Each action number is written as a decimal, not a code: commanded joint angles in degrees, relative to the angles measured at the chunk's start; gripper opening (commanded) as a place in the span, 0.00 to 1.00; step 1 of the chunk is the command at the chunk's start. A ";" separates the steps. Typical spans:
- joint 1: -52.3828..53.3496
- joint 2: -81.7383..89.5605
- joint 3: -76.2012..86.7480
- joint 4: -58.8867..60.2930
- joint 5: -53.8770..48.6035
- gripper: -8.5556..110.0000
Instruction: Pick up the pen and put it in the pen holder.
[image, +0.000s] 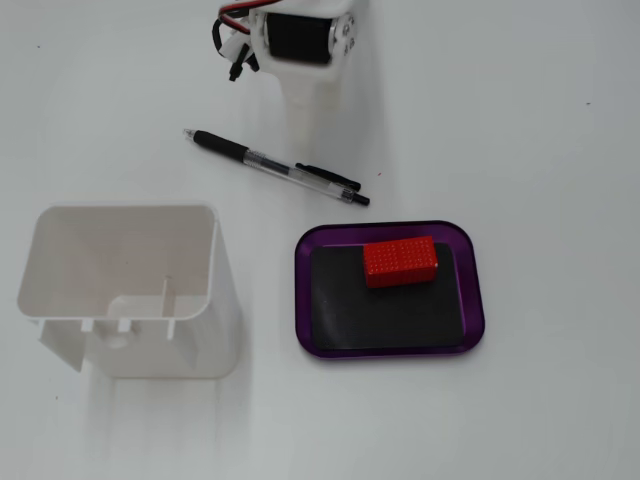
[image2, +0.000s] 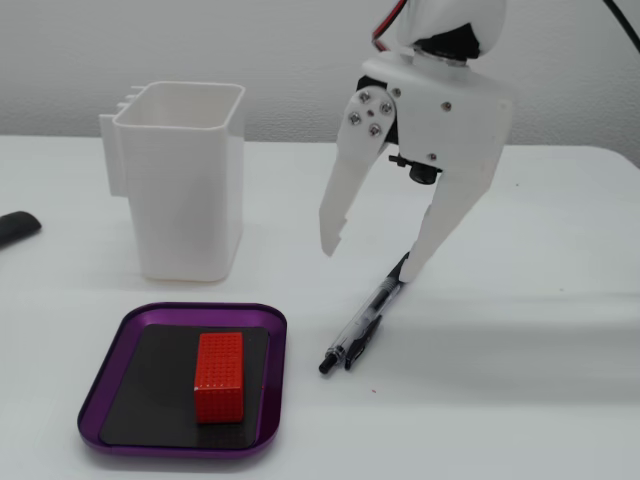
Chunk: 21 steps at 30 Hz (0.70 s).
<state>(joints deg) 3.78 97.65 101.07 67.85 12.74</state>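
A black and clear pen (image: 275, 167) lies flat on the white table, slanted; it also shows in the other fixed view (image2: 362, 328). The white pen holder (image: 222, 310) stands upright and empty, at the lower left in one fixed view and at the back left in the other (image2: 185, 200). My white gripper (image2: 372, 260) hangs just above the pen with its jaws wide open and nothing between them. One fingertip (image2: 413, 268) hovers near the pen's far end. From above, the gripper (image: 305, 118) enters at the top, just behind the pen's middle.
A purple tray (image: 390, 229) with a black mat holds a red block (image: 400, 261) near the pen; both fixed views show them, the tray (image2: 200, 309) and the block (image2: 220, 375). A dark object (image2: 15, 228) lies at the left edge.
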 joint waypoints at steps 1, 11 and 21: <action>0.62 -0.88 -2.29 -1.14 0.35 0.26; 5.80 -1.58 10.20 -12.83 -0.44 0.26; 5.27 -1.67 11.95 -15.56 -0.44 0.26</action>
<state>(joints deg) 9.32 95.71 113.73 52.91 12.66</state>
